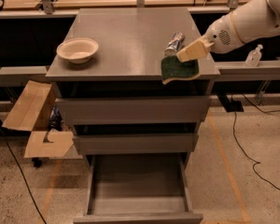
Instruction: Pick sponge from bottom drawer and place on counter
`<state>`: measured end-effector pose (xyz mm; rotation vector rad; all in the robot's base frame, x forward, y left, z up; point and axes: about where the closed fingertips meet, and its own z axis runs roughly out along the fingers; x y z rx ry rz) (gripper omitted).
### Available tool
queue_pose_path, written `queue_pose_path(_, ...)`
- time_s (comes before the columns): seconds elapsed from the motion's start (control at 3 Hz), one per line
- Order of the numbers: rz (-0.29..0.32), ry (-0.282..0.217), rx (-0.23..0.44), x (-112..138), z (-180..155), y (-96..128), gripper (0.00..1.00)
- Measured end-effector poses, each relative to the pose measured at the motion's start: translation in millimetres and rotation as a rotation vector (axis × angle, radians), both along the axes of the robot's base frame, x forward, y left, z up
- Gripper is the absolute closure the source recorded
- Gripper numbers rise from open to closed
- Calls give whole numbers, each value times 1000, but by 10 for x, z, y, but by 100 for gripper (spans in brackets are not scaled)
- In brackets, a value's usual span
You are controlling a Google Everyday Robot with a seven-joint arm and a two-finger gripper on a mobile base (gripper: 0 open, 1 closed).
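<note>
The dark green sponge [178, 69] with a yellowish underside hangs from my gripper [186, 55] over the front right corner of the grey counter [126, 41]. The gripper is shut on the sponge's top edge and reaches in from the right on a white arm [245, 20]. The sponge's lower edge is at the counter's front rim. The bottom drawer [137, 185] stands pulled out below, its shallow grey tray holding nothing I can see.
A cream bowl [77, 49] sits at the counter's left. A crushed can [175, 42] lies just behind the sponge. Two wider grey drawers [133, 108] are closed. A cardboard box [35, 120] stands left of the cabinet. A clear bottle [254, 56] and cables are at right.
</note>
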<state>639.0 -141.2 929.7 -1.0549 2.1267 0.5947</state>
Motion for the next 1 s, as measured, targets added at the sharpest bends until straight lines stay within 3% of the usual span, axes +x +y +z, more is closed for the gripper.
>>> queue_pose_path(0.67, -144, -50, 153, 653, 43, 680, 100)
queue_pose_path(1.0, -214, -71, 227, 926, -9, 933, 82)
